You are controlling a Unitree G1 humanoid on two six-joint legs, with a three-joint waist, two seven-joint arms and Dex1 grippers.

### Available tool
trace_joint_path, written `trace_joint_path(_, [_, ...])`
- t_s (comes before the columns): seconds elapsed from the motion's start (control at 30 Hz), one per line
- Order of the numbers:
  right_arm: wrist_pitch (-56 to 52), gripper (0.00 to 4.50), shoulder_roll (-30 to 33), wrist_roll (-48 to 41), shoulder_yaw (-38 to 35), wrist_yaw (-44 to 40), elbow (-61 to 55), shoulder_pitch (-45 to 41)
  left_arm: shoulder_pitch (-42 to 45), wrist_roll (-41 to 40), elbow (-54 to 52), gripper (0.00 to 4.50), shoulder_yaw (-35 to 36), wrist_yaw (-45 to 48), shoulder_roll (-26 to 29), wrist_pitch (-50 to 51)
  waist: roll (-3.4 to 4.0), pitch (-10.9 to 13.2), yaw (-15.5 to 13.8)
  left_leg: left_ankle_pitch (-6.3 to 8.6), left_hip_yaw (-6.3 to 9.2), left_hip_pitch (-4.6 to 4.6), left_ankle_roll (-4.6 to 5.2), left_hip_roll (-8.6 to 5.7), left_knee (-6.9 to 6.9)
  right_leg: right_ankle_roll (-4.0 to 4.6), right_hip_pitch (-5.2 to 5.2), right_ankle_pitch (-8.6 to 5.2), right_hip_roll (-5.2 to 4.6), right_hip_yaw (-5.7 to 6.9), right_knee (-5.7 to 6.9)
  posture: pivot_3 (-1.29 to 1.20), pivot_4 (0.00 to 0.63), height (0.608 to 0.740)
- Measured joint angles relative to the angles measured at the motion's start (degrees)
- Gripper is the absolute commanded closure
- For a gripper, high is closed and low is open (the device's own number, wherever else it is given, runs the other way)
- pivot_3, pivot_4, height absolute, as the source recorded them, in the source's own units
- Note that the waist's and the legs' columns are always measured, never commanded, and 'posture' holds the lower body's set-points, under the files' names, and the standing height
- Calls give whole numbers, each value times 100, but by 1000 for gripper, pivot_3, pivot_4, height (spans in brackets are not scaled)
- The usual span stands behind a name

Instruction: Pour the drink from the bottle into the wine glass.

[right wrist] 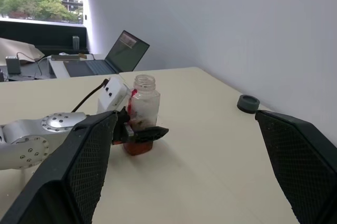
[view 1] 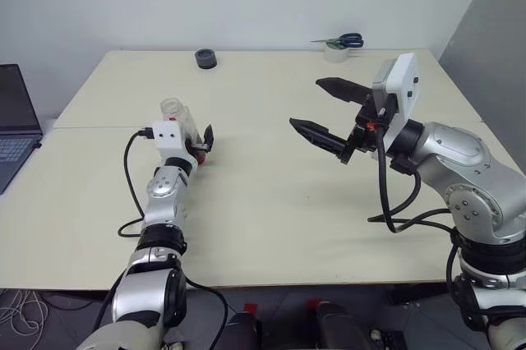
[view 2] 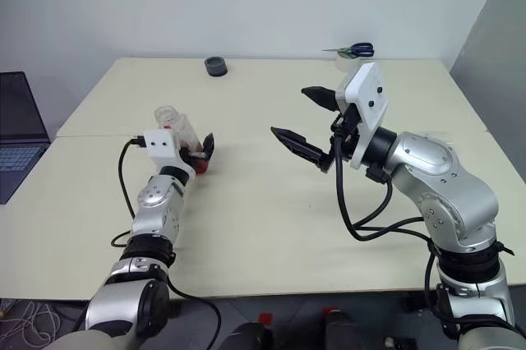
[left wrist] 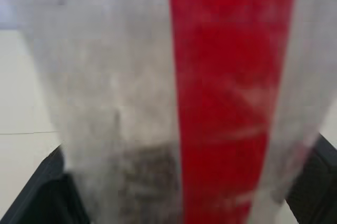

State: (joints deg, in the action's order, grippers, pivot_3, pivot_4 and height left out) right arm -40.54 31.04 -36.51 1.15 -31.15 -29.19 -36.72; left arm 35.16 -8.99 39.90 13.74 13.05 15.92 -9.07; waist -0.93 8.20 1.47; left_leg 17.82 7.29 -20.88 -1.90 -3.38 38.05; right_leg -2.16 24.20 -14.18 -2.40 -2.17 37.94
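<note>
The bottle [right wrist: 143, 112] stands uncapped on the table [view 1: 271, 202], left of centre, between the left gripper's [right wrist: 138, 131] parted jaws. The right wrist view reveals its reddish drink [right wrist: 138, 147]. The right gripper [view 1: 316, 110] hovers, jaws wide.

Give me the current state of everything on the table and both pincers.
bottle: upright on table, uncapped, between left pincer's fingers
drink: small amount at bottle's bottom
left pincer: open around bottle
right pincer: open, empty, raised above table
laptop: lid open
scissors: resting on tape roll
</note>
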Motion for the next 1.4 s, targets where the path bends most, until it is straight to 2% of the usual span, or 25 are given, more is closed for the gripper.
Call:
trace_joint_path(0.37, [0, 0, 2, -9, -4, 1, -107, 28, -1100, -13, -2055, 19, -56, -293, -260, 1101, 0, 0, -8, 0, 4, -1, 0, 0, 0, 0, -3, 0, -1, -4, -4, 0, 150, 740])
trace_joint_path(0.53, [0, 0, 2, -16, -5, -3, -110, 30, -1461, -17, -2666, 19, -71, -377, -360, 1506, 0, 0, -14, 0, 5, -1, 0, 0, 0, 0, -4, 0, -1, -2, -5, 0, 150, 740])
trace_joint_path(1.17, [0, 0, 1, -24, -5, -44, -105, 31, -1771, -21, -3279, 19, -89, -513, -468, 1932, 0, 0, -23, 0, 3, -1, 0, 0, 0, 0, -5, 0, -1, 0, -7, 0, 150, 740])
trace_joint_path(1.4, [0, 0, 1, -52, -7, -47, -106, 55, -2279, -115, -4032, 19, -119, -651, -695, 2332, 0, 0, -19, 0, 2, 0, 0, 1, -1, 0, -5, 0, -1, -4, -8, 0, 150, 740])
